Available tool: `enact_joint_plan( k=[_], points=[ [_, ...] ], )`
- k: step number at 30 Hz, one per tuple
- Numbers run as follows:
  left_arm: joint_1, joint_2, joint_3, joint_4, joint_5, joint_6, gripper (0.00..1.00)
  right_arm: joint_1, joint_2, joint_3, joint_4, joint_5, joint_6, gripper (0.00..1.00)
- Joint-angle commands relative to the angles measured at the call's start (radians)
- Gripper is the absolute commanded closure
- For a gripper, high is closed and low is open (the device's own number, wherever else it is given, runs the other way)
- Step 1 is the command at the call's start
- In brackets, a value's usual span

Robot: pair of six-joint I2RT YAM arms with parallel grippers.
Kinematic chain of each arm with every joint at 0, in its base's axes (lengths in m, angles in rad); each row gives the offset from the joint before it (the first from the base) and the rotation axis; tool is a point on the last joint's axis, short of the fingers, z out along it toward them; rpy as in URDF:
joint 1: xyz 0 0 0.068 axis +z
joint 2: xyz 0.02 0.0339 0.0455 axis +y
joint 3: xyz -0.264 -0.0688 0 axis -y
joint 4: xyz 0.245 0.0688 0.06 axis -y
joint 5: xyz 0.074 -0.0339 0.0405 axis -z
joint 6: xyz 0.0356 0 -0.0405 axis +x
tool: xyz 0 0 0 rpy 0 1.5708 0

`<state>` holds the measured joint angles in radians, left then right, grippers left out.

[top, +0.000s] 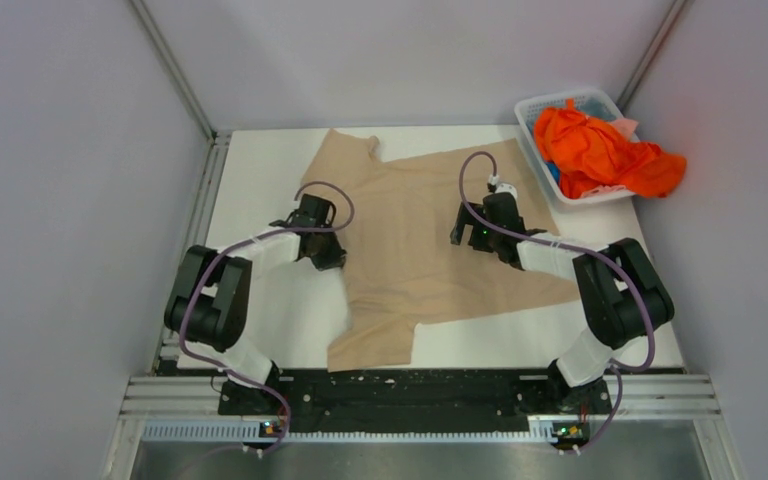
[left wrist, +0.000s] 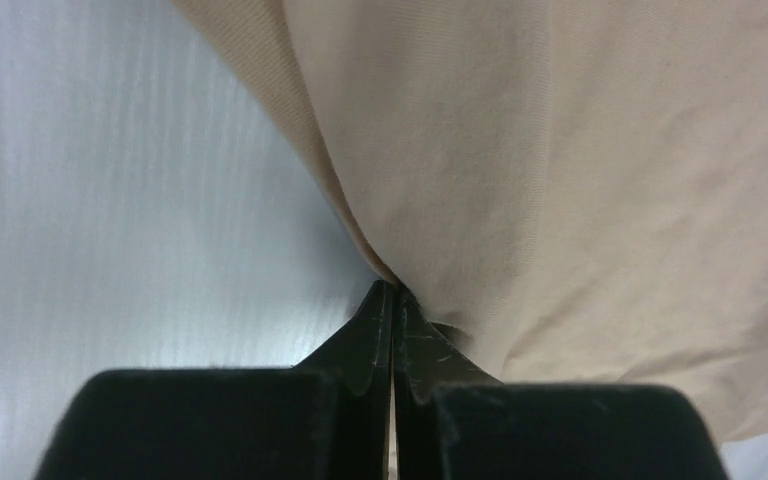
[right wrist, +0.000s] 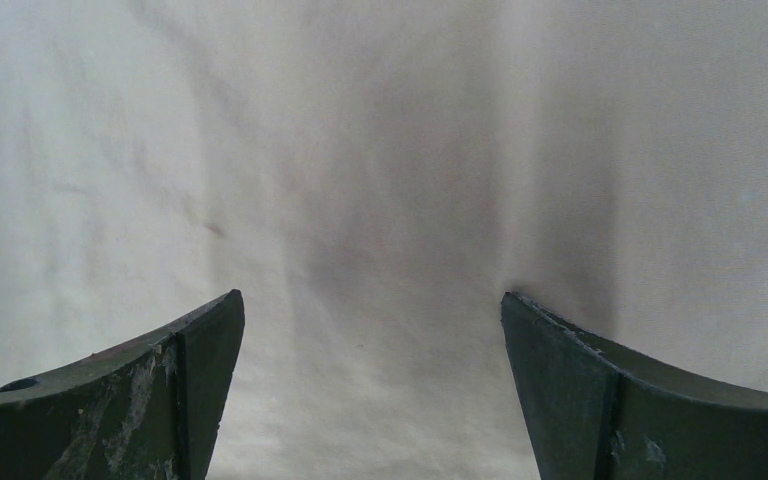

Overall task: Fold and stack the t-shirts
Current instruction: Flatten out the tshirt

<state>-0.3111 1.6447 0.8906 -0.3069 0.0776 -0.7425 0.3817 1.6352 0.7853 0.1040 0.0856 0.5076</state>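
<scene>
**Left jaws pinching the shirt's edge, right jaws open above it**

I see the beige t-shirt (top: pixel 430 230) lying mostly flat across the middle of the white surface (top: pixel 260 170). One flap reaches toward the far left corner and another toward the near edge. My left arm (top: pixel 222 295) sits at the shirt's left edge. In its wrist view the left jaws are pressed tight together, with a fold of beige cloth nipped between the tips. My right arm (top: pixel 610 285) reaches over the right half of the shirt. The right jaws are spread wide, with nothing between them but cloth below. I cannot tell whether they touch it. At the far right corner, a white basket (top: pixel 530 110) holds crumpled orange garments (top: pixel 600 150) that spill over its right rim.
</scene>
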Motion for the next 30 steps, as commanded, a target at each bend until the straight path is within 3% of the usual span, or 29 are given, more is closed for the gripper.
enact_joint_plan(
  k=[1,5,11,19,23,26,30],
  points=[
    [-0.074,-0.068,0.037,0.017,-0.023,-0.011,1.0,-0.015,-0.011,-0.035,-0.095,0.018,-0.005,0.01],
    [-0.145,-0.054,0.1,0.029,-0.028,-0.027,1.0,-0.014,-0.021,-0.04,-0.089,0.011,-0.006,0.01],
    [-0.23,0.132,0.283,0.019,0.017,-0.048,1.0,-0.014,-0.032,-0.05,-0.08,0.001,-0.007,0.01],
    [-0.4,0.408,0.612,-0.18,-0.067,-0.057,1.0,-0.015,-0.034,-0.057,-0.073,0.004,-0.006,0.01],
    [-0.461,0.461,0.704,-0.239,-0.112,-0.047,0.87,-0.014,-0.036,-0.056,-0.074,0.006,-0.005,0.01],
    [-0.465,0.425,0.71,-0.285,-0.147,-0.027,0.83,-0.014,-0.042,-0.058,-0.076,0.009,-0.006,0.01],
    [-0.465,0.271,0.616,-0.29,-0.242,0.018,0.5,-0.014,-0.05,-0.061,-0.081,0.019,-0.007,0.01]
  ],
)
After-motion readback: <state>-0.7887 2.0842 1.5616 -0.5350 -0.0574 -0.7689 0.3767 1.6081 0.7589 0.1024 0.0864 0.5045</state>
